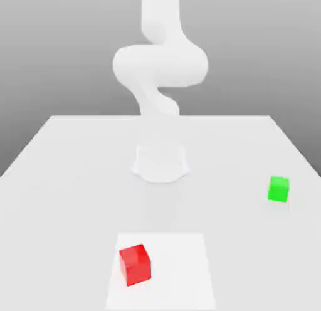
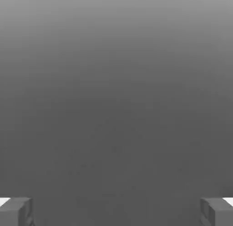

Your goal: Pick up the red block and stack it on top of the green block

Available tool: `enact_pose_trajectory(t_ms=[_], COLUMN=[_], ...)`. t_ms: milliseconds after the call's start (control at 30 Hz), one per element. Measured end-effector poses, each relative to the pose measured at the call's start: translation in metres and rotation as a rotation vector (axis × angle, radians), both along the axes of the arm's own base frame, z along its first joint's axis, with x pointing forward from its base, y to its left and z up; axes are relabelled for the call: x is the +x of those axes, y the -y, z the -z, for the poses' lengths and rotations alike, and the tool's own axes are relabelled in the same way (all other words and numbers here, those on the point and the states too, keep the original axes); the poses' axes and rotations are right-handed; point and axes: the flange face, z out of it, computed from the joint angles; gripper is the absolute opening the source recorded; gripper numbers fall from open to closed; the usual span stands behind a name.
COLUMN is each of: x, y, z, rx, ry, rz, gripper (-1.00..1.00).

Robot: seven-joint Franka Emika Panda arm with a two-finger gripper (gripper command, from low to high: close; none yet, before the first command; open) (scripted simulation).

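Lower your open, empty end effector (image 2: 116, 212) squarely over the red block (image 1: 135, 264), well apart from it.

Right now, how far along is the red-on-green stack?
Nothing done yet: the red block sits on the white square, and the green block stands apart on the table, nothing on top. In hand: nothing, the pincer is open and empty. Left: the whole job, grasp red, lift, carry over, set on green, release.
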Motion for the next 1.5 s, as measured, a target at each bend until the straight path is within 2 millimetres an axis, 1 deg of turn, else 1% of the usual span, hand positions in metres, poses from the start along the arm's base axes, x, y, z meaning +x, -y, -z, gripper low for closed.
enact_pose_trajectory(t_ms=[67, 167, 267, 367, 433, 533, 600, 700, 767, 900, 933, 1100, 1133, 1167, 1233, 1333, 1367, 1400, 1500], x=[0.025, 0.054, 0.072, 0.081, 0.081, 0.074, 0.065, 0.045, 0.04, 0.038, 0.038, 0.038, 0.037, 0.038, 0.039, 0.038, 0.038, 0.038, 0.028], y=[0.004, 0.011, 0.02, 0.029, 0.034, 0.041, 0.045, 0.048, 0.047, 0.047, 0.047, 0.047, 0.047, 0.047, 0.047, 0.047, 0.038, 0.018, -0.063], z=[0.042, 0.104, 0.168, 0.233, 0.276, 0.34, 0.38, 0.437, 0.464, 0.51, 0.517, 0.517, 0.521, 0.517, 0.5, 0.468, 0.46, 0.453, 0.439], rx=[-0.037, -0.08, -0.111, -0.132, -0.139, -0.139, -0.133, -0.114, -0.109, -0.107, -0.107, -0.107, -0.107, -0.107, -0.106, -0.106, -0.105, -0.106, -0.112], ry=[-0.071, -0.174, -0.275, -0.376, -0.441, -0.537, -0.599, -0.687, -0.707, -0.713, -0.713, -0.715, -0.715, -0.715, -0.714, -0.714, -0.712, -0.708, -0.696], rz=[-0.02, -0.054, -0.094, -0.14, -0.174, -0.23, -0.267, -0.33, -0.346, -0.351, -0.351, -0.351, -0.351, -0.351, -0.35, -0.351, -0.356, -0.373, -0.447], gripper=[0.0, 0.0, 0.0, 0.0, 0.0, 0.0, 0.0, 0.0, 0.0, 0.0, -1.0, -1.0, -1.0, -1.0, -1.0, -1.0, -1.0, -1.0, -1.0])
